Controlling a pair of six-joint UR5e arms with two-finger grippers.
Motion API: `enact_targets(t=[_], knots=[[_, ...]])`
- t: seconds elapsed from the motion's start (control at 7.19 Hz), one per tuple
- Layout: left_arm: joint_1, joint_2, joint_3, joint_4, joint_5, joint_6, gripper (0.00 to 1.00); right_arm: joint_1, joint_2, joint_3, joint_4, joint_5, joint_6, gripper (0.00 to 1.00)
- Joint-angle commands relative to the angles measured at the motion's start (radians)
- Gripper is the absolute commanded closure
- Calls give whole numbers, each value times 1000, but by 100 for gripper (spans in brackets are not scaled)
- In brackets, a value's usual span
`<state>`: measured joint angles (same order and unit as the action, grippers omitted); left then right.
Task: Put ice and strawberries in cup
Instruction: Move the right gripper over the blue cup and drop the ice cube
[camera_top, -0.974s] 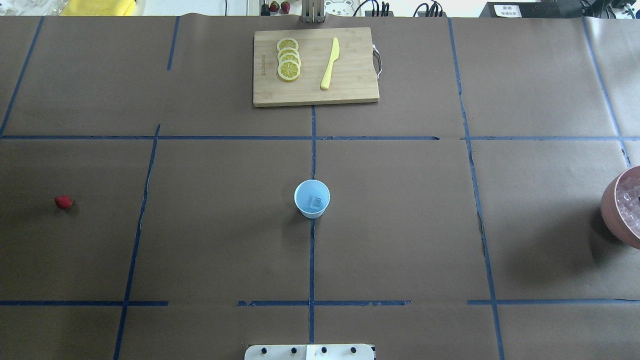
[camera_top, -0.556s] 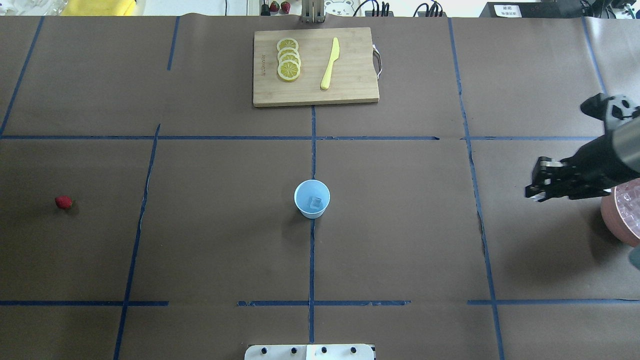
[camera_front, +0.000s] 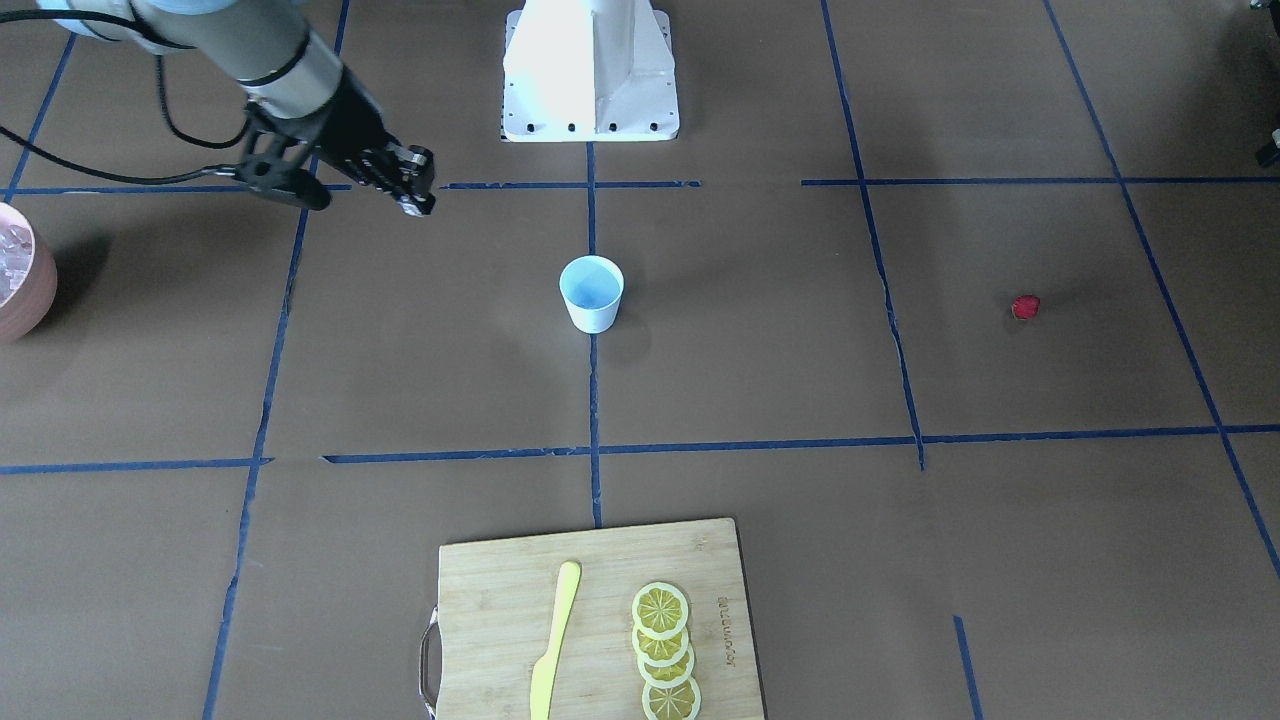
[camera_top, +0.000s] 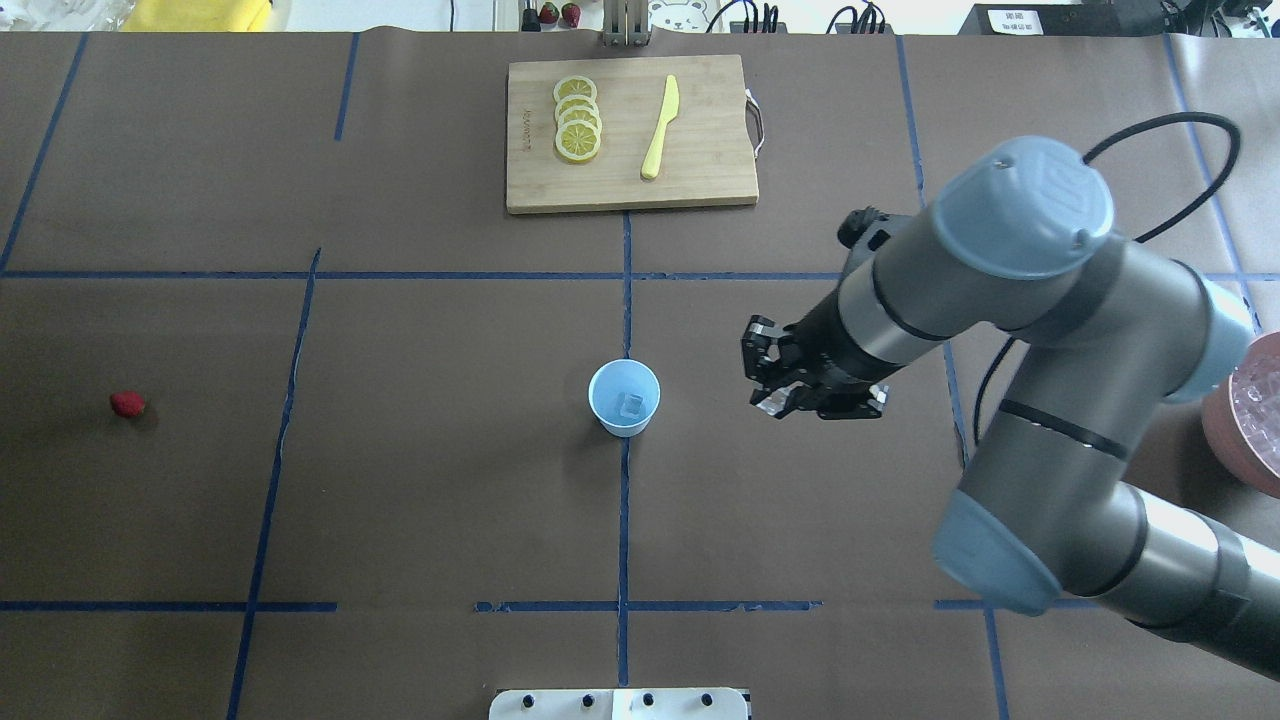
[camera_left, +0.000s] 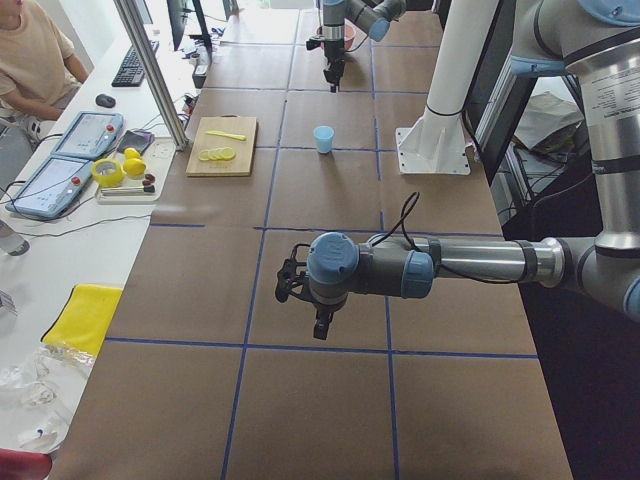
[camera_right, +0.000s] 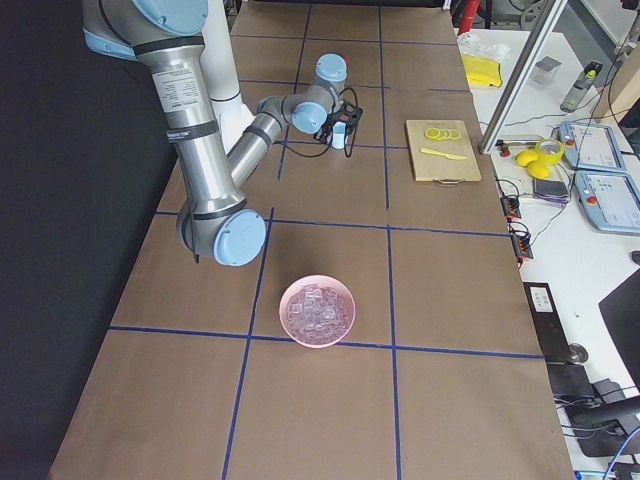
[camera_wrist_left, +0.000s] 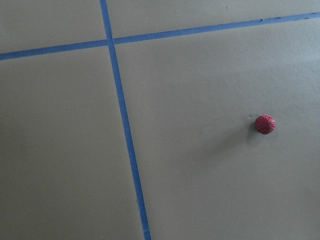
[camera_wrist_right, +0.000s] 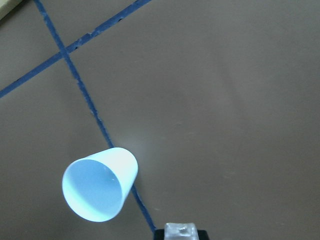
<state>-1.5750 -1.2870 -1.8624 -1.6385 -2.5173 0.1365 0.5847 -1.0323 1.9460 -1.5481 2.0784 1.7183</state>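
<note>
The white cup (camera_top: 625, 397), pale blue inside, stands at the table's middle with one ice cube (camera_top: 632, 405) in it. My right gripper (camera_top: 768, 388) hovers to the cup's right, shut on another clear ice cube (camera_wrist_right: 181, 230), which shows at the bottom edge of the right wrist view beside the cup (camera_wrist_right: 100, 183). The red strawberry (camera_top: 127, 404) lies alone far to the left and shows in the left wrist view (camera_wrist_left: 265, 124). My left gripper (camera_left: 320, 322) appears only in the exterior left view, above the table. I cannot tell whether it is open or shut.
A pinkish bowl (camera_top: 1252, 420) full of ice cubes (camera_right: 318, 310) sits at the right edge. A wooden cutting board (camera_top: 700, 170) with lemon slices (camera_top: 578, 118) and a yellow knife (camera_top: 660, 128) lies at the back. A person sits beyond the table (camera_left: 35, 60).
My right arm came in from the right edge by the bowl and swung left toward the cup. The cup and strawberry have not moved.
</note>
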Motion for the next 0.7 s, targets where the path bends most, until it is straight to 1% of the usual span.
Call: enact_targets(t=[0.0, 0.14, 0.28, 0.42, 0.56], knots=[[1, 0, 0, 0, 0, 0, 0, -61, 180, -172, -13, -105, 107, 100], [0, 0, 2, 0, 0, 0, 0, -78, 201, -203, -1, -138, 119, 99], [0, 0, 0, 0, 0, 0, 0, -86, 204, -250, 70, -162, 144, 99], [1, 0, 0, 0, 0, 2, 0, -89, 204, -286, 121, -163, 165, 99], [1, 2, 0, 0, 0, 0, 0, -95, 204, -291, 122, -163, 164, 97]])
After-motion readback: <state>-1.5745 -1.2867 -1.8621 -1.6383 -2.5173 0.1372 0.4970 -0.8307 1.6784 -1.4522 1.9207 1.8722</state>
